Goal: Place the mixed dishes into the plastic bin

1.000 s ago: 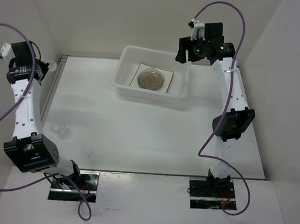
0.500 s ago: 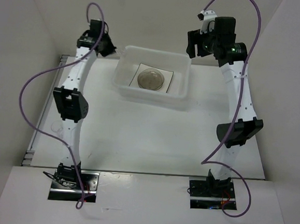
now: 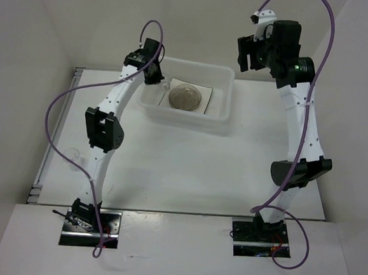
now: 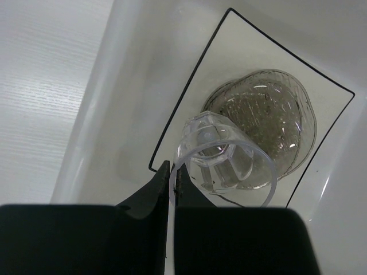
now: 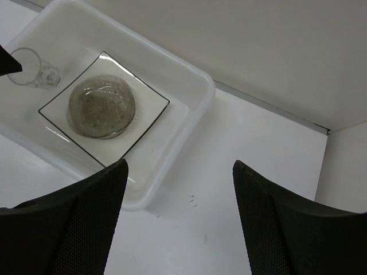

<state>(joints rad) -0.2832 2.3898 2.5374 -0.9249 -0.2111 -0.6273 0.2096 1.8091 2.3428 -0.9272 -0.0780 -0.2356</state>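
The plastic bin stands at the back middle of the table. In it lies the square white plate with a round greyish dish on it. My left gripper hangs over the bin's left end, shut on the rim of a tiny clear cup held above the plate's corner. The right wrist view shows that cup, the dish and the bin. My right gripper is open and empty, high above the bin's right back corner.
A faint clear cup sits on the table at the left, beside the left arm. White walls close in the back and both sides. A metal strip runs along the table's left edge.
My left arm has swung from the far left of the table to over the bin's left end, carrying the clear cup. My right arm has risen and drawn back a little.
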